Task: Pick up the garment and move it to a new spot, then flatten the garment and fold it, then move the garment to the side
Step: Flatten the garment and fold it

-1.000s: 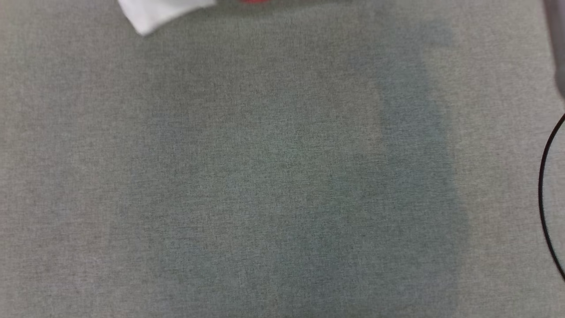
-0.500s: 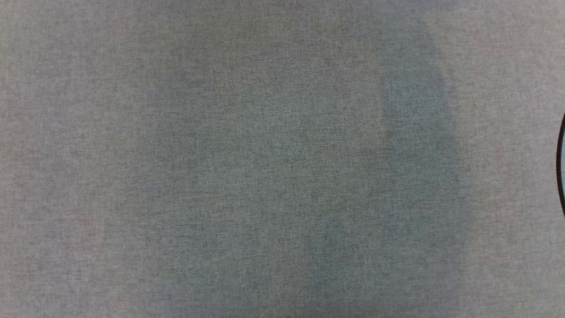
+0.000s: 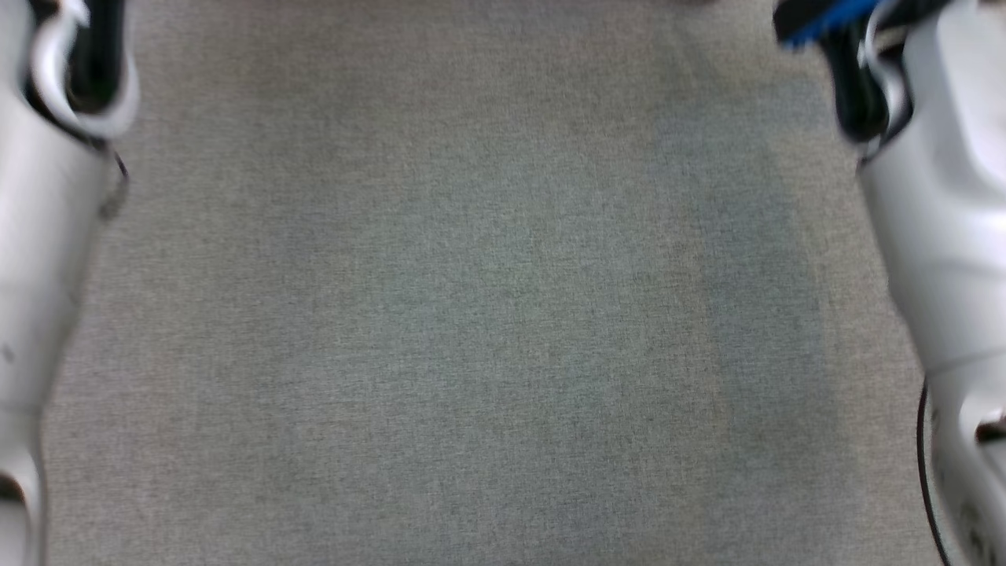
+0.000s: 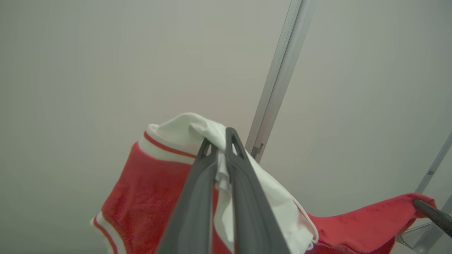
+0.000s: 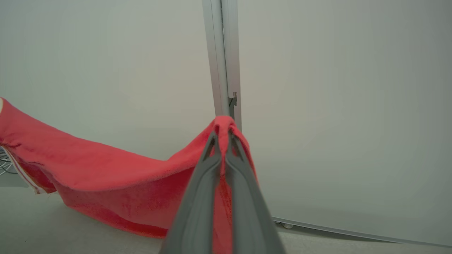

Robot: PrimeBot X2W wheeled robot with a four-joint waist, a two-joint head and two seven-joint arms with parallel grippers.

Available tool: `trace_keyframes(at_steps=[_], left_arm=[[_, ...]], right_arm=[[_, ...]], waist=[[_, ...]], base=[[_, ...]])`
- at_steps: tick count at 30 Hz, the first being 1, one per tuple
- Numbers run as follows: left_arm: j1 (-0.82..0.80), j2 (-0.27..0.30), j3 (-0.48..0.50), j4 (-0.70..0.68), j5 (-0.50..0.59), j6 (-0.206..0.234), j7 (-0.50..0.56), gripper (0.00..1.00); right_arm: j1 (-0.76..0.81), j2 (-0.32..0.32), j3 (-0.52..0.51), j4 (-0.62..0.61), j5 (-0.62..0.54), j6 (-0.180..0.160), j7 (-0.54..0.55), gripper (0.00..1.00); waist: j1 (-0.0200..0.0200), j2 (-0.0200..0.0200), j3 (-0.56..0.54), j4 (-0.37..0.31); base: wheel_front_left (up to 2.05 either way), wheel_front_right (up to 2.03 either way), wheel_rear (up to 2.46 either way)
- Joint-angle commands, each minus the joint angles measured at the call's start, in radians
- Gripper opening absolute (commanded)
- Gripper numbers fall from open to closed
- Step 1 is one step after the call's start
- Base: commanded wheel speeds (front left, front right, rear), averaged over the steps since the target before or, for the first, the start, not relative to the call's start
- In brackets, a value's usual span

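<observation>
The garment is red terry cloth with white, red-striped trim, and it hangs in the air between my two grippers. In the left wrist view my left gripper is shut on a white bunched part of it. My right gripper is shut on a red edge of the garment, which sags away to the left above the surface. The right gripper's dark finger also shows at the garment's far corner. Both pale forearms stand at the sides of the head view.
A grey fabric-covered surface lies below the arms. A pale wall with an upright metal post stands behind the garment. A thin black cable runs by the right forearm.
The head view has shifted: the white and red cloth seen at its top edge a second ago has left the picture, and both forearms have come in at its sides.
</observation>
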Motion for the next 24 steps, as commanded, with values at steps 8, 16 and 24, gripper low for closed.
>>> trace_keyframes(at_steps=[8,16,24], left_arm=[[0.45,-0.005,0.167,-0.184,0.073,0.004,-0.004,0.0],[0.837,-0.077,0.268,-0.31,0.152,0.005,-0.004,0.0],[1.091,-0.169,0.345,-0.407,0.194,0.021,-0.005,0.0]], right_arm=[[0.359,-0.023,0.044,-0.135,0.103,0.0,-0.004,0.0],[0.658,-0.042,0.077,-0.242,0.214,0.0,-0.004,0.0],[0.88,-0.057,0.097,-0.305,0.244,0.0,-0.003,0.0]], waist=[[0.0001,0.0001,-0.089,-0.002],[0.0001,0.0001,-0.186,0.012],[0.0001,0.0001,-0.287,0.031]], base=[[0.0,0.0,0.0],[0.0,0.0,0.0],[0.0,0.0,0.0]])
